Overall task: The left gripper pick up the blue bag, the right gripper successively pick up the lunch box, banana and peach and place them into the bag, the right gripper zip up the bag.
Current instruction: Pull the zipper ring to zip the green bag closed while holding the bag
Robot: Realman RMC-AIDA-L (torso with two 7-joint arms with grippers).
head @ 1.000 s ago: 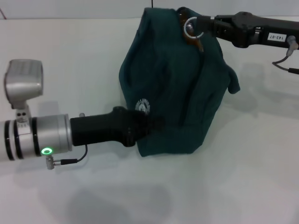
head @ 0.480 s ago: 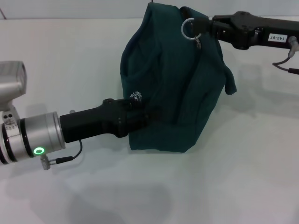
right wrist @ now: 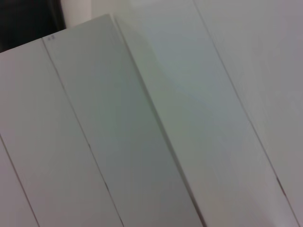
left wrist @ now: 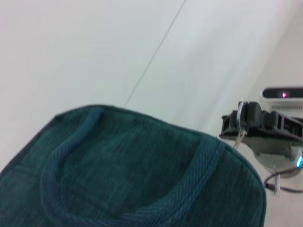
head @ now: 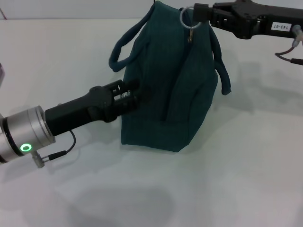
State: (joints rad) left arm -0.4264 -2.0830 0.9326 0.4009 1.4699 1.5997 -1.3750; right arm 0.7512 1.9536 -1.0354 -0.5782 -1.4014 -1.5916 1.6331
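1. Head view: white table (head: 246, 156), broad under all else.
2. Blue bag (head: 170, 90), upright mid-table, one strap looped off its left side, another hanging down its right.
3. Left gripper (head: 135, 97), against the bag's left wall; claw open; whether it is moving, cannot tell.
4. Right gripper (head: 199, 13), at the bag's top, pinched on the zipper ring (head: 185, 18).

You see a dark teal-green bag (head: 165, 94) of plainly woven cloth, its corded handles (head: 124, 45) the same teal, on a plain white table (head: 246, 165). A silver ring (head: 185, 18) hangs at its zip. Both hands are black: left hand (head: 135, 94), right hand (head: 201, 13).
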